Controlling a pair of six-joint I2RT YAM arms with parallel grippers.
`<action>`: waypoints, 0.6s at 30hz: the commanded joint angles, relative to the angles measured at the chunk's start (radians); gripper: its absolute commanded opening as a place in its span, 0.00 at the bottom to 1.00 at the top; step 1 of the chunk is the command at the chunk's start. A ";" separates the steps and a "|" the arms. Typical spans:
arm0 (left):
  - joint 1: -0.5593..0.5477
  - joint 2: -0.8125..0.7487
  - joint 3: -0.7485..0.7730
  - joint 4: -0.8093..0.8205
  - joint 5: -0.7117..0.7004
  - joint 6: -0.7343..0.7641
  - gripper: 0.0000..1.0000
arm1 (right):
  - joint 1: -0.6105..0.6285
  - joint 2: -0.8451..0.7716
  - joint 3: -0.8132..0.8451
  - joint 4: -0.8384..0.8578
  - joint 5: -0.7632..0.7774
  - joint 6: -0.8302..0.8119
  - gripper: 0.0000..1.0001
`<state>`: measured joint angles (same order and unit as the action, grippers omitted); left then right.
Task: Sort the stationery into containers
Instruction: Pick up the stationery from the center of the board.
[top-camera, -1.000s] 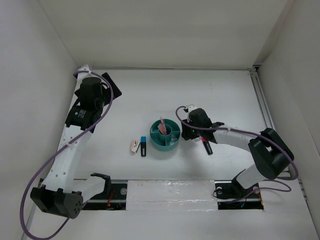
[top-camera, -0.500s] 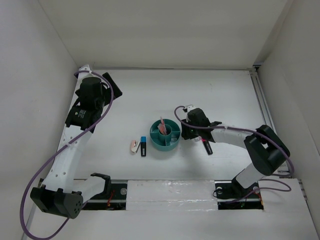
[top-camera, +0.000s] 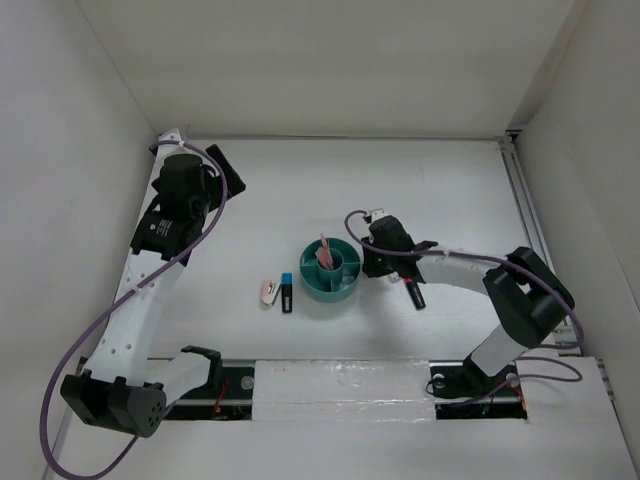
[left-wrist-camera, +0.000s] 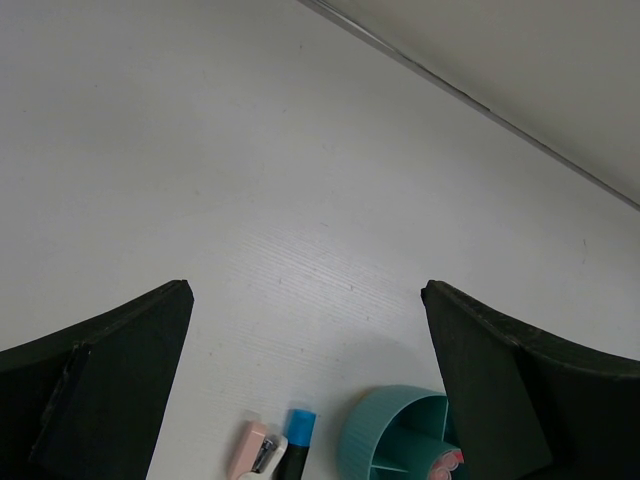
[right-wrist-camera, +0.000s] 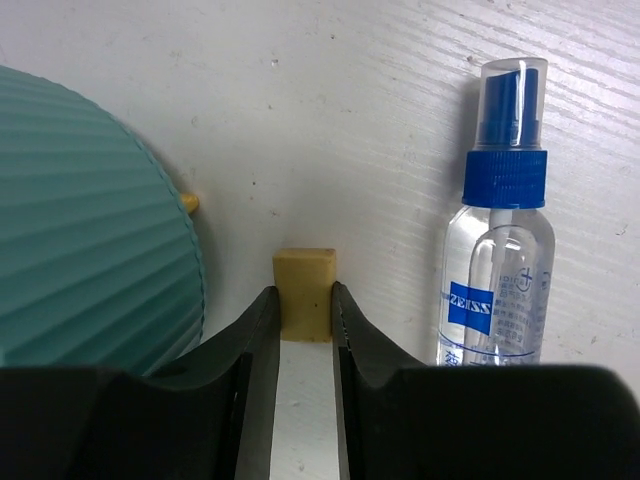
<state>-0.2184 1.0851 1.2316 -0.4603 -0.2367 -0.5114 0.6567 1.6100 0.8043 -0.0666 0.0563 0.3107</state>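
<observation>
- The right gripper (right-wrist-camera: 303, 300) is pinching the tan eraser (right-wrist-camera: 305, 285), one finger pressing on each side of it.
- The eraser is sitting low on the table, just beside the ribbed wall of the teal organizer (right-wrist-camera: 90, 230), and not yet over the rim.
- Just to the other side, the clear blue-capped bottle (right-wrist-camera: 500, 260) is lying flat on the table, apart from the fingers.
- Under the right forearm, the pink-capped marker (top-camera: 413, 293) is lying on the table, waiting its turn.
- Pinkish pencils (top-camera: 324, 250) are already standing in the organizer's central cup; I cannot count them from here.
- On the organizer's far side, the blue-capped marker (top-camera: 287, 292) and the small white-pink piece (top-camera: 268, 291) are lying side by side, untouched.
- Away at the back corner, the left gripper (left-wrist-camera: 305, 290) is hanging spread wide and empty, looking down at the scene.
- By my reckoning the job is early: pencils in; eraser, bottle, both markers and the small piece left.
- Against a second ago, the right arm is edging closer to the organizer, elbow swinging in; the left arm and loose items are lying unchanged.
</observation>
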 joint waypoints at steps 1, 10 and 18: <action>0.004 -0.024 0.029 0.031 0.005 0.014 1.00 | 0.017 0.022 0.035 -0.007 0.022 0.027 0.24; 0.004 -0.024 0.029 0.031 0.005 0.014 1.00 | 0.017 -0.031 0.035 -0.050 0.083 0.057 0.05; 0.004 -0.024 0.029 0.031 0.005 0.014 1.00 | 0.017 -0.263 0.096 -0.188 0.174 0.057 0.00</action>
<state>-0.2184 1.0847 1.2316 -0.4603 -0.2356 -0.5114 0.6628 1.4296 0.8303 -0.2024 0.1654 0.3580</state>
